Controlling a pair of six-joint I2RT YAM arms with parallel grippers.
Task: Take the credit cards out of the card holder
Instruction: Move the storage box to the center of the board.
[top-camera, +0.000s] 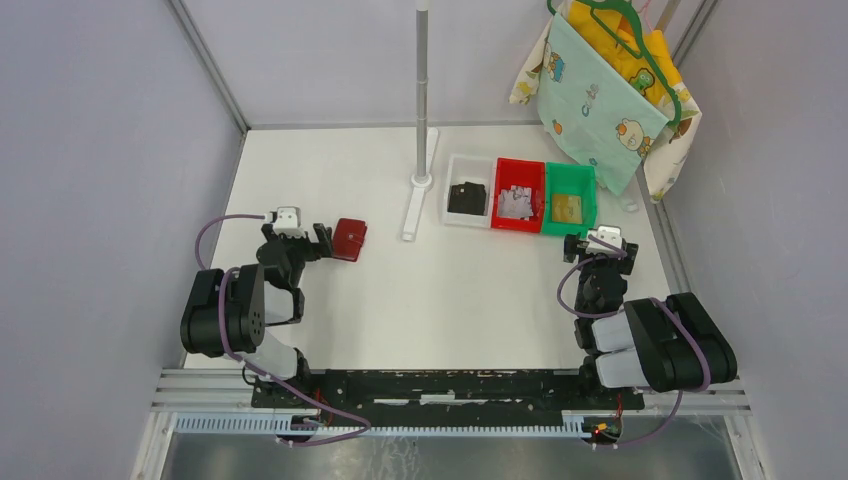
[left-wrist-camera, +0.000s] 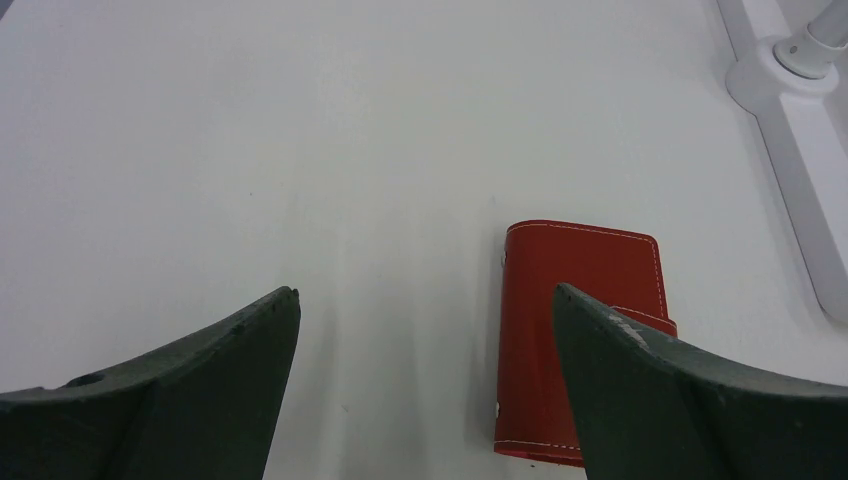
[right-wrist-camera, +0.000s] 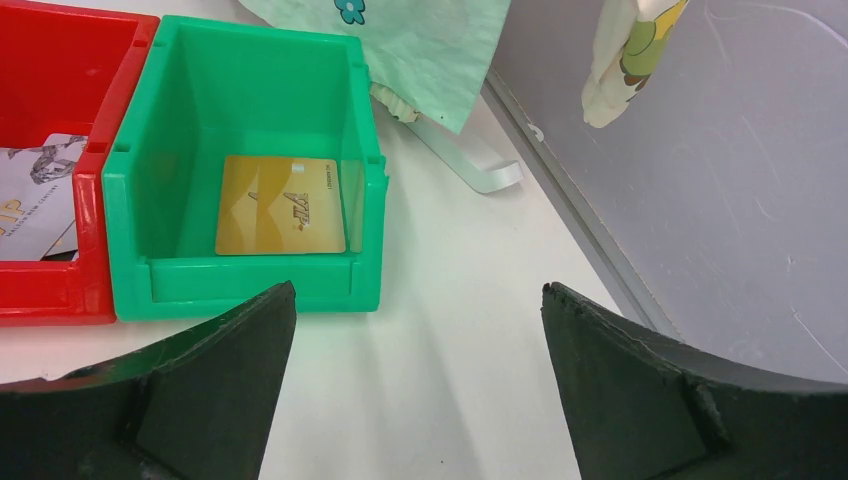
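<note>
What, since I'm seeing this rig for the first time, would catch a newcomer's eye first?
The small glossy red folded card holder stands out on the white table, lying shut just ahead of the open left gripper. Far right sits a row of white, red and green plastic bins; the green bin holds a flat gold card, just beyond the open right gripper.

White table (top-camera: 450, 300) with three open bins touching in a row at its far side: white bin (top-camera: 452, 190), holding a black lumpy item (top-camera: 467, 197), then red bin (top-camera: 520, 162) and green bin (top-camera: 570, 167). Left of them stands an upright metal pole (top-camera: 423, 100) on a white base (top-camera: 411, 215). Far right: patterned cloths (top-camera: 595, 110), hanging.
</note>
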